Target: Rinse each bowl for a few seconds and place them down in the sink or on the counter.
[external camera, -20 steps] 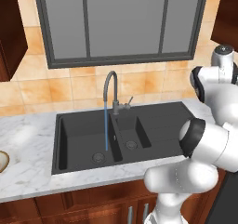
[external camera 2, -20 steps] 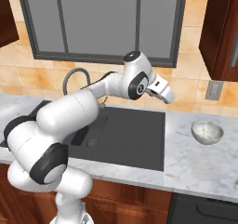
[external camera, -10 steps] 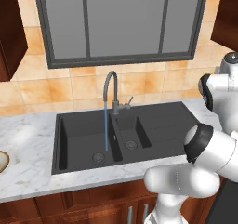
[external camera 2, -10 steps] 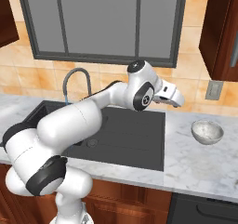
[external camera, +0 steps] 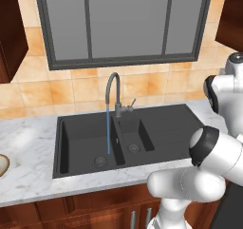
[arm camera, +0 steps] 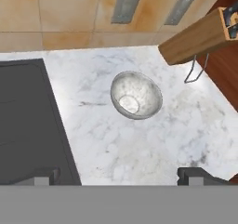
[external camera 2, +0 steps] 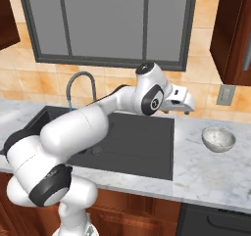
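The whitish-grey speckled bowl (external camera 2: 218, 139) stands upright on the white marble counter (external camera 2: 206, 176), to the right of the black sink (external camera 2: 142, 147). In the hand view this bowl (arm camera: 135, 95) lies ahead of my gripper (arm camera: 121, 176), whose fingertips (arm camera: 194, 174) stand wide apart with nothing between them. In the right base view my gripper (external camera 2: 188, 107) hangs open above the sink's right edge, left of the bowl and higher. The tan-rimmed bowl (external camera: 2, 165) sits on the counter (external camera: 28, 142) at the far left. A blue water stream (external camera: 108, 130) runs from the grey tap (external camera: 111, 88) into the big basin.
A wooden knife block (arm camera: 195, 35) stands on the counter beyond the speckled bowl, with wall outlets (arm camera: 125, 4) on the tiled wall behind. The sink's drainboard (arm camera: 28, 125) borders the bowl's patch of marble. A dark cabinet side (external camera 2: 230, 34) rises at the right.
My arm has swung to the right, carrying the open gripper from over the sink toward the speckled bowl. Neither bowl has moved.
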